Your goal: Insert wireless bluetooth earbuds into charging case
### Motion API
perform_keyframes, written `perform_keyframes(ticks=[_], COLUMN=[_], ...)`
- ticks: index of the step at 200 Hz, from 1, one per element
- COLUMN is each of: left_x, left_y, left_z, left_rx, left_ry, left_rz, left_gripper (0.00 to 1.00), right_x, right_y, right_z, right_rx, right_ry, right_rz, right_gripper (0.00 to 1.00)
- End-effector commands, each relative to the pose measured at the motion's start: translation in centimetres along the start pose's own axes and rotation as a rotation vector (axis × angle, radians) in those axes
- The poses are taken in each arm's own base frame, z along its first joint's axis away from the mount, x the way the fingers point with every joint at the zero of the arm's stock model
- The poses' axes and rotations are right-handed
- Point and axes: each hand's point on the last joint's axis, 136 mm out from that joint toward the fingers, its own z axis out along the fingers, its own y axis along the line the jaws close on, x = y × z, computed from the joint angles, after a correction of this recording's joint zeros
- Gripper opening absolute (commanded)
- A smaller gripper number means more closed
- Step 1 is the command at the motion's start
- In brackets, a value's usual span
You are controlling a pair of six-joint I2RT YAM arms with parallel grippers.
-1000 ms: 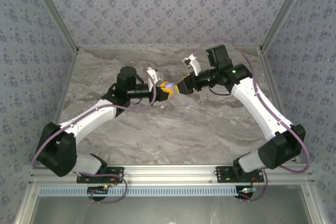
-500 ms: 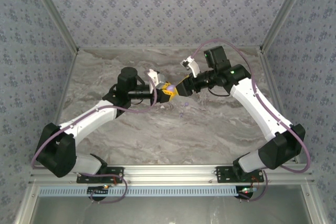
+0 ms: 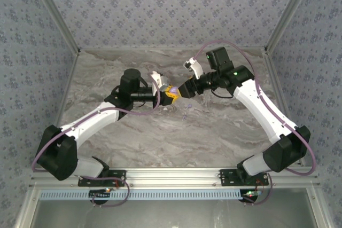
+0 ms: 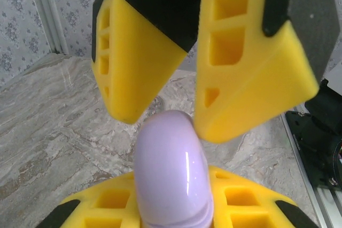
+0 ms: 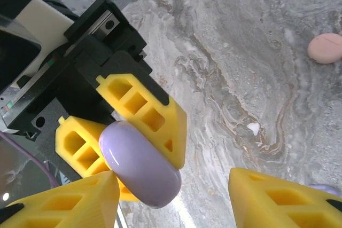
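The lilac charging case [image 4: 171,169] is a smooth, closed oval pod. My left gripper [image 4: 172,213] is shut on it and holds it above the table's middle [image 3: 170,93]. My right gripper [image 5: 171,206] is open and faces the left one [image 3: 179,91]. Its yellow fingers [image 4: 251,73] straddle the free end of the case [image 5: 139,164], and one finger sits right beside it. Two tiny pale lilac earbuds [image 3: 184,116] lie on the marble just in front of the grippers. A lilac edge [image 5: 320,188] peeks out behind my right finger; I cannot tell what it is.
A pink coin-like disc [image 5: 324,48] and a small white fleck [image 5: 253,128] lie on the grey marble table [image 3: 160,137]. Patterned walls close in the back and both sides. Both arms meet over the table's centre.
My right gripper has hardly moved. The left gripper keeps its hold almost in place.
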Motion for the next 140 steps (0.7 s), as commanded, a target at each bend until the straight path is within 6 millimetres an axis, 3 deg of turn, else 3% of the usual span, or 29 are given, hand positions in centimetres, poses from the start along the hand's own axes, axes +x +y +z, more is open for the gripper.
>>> perform_keyframes(ticks=[1, 140], left_x=[-2.8, -3.7], left_y=[-2.9, -4.1], left_z=[-0.3, -0.3], left_rx=[0.097, 0.140], left_ry=[-0.069, -0.074], left_rz=[0.110, 0.137], left_gripper=[0.03, 0.02], right_x=[-0.7, -0.1], right_y=[-2.6, -4.5], right_z=[-0.2, 0.2], right_rx=[0.125, 0.179], right_ry=[-0.017, 0.015], right_rz=[0.030, 0.085], right_gripper=[0.57, 0.58])
